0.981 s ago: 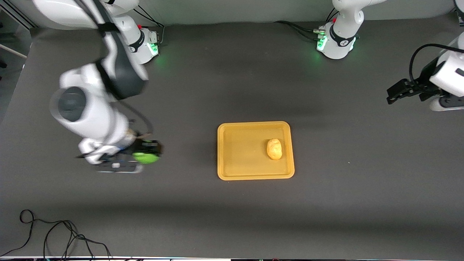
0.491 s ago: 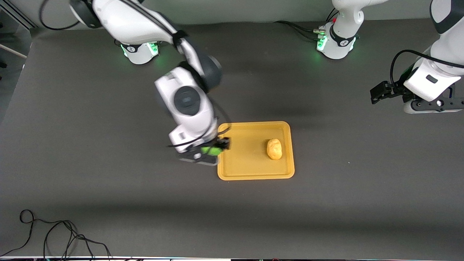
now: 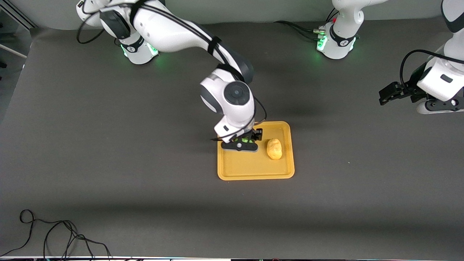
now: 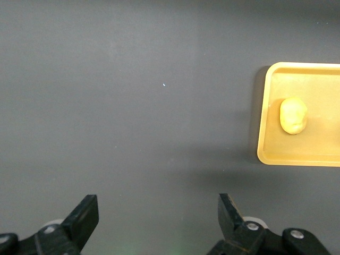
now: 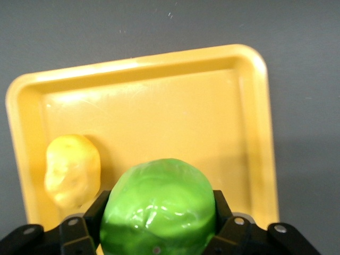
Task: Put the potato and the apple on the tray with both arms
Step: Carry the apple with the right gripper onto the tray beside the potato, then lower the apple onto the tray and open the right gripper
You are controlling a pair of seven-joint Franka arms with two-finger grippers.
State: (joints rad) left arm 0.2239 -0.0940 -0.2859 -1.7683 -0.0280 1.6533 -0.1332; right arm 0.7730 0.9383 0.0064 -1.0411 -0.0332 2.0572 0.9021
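Observation:
The orange-yellow tray [image 3: 255, 171] lies mid-table, and the yellow-tan potato [image 3: 274, 148] rests in it toward the left arm's end. My right gripper [image 3: 245, 140] hangs over the tray, shut on the green apple [image 5: 158, 209], whose bumpy surface fills the gap between the fingers in the right wrist view. There the potato [image 5: 72, 169] and the tray [image 5: 159, 111] show below the apple. Only a sliver of the apple [image 3: 246, 140] peeks out under the right hand in the front view. My left gripper [image 3: 386, 96] waits open over bare table at the left arm's end; its wrist view shows the tray [image 4: 297, 156] and potato [image 4: 293, 115] farther off.
A dark grey mat covers the table. A black cable [image 3: 54, 232] loops on it at the corner nearest the front camera, at the right arm's end. The arm bases [image 3: 335, 40] glow green along the table's edge.
My right arm has swung from the table's right-arm end to above the tray, carrying the apple. The left gripper shifted slightly near its end. The potato stayed put.

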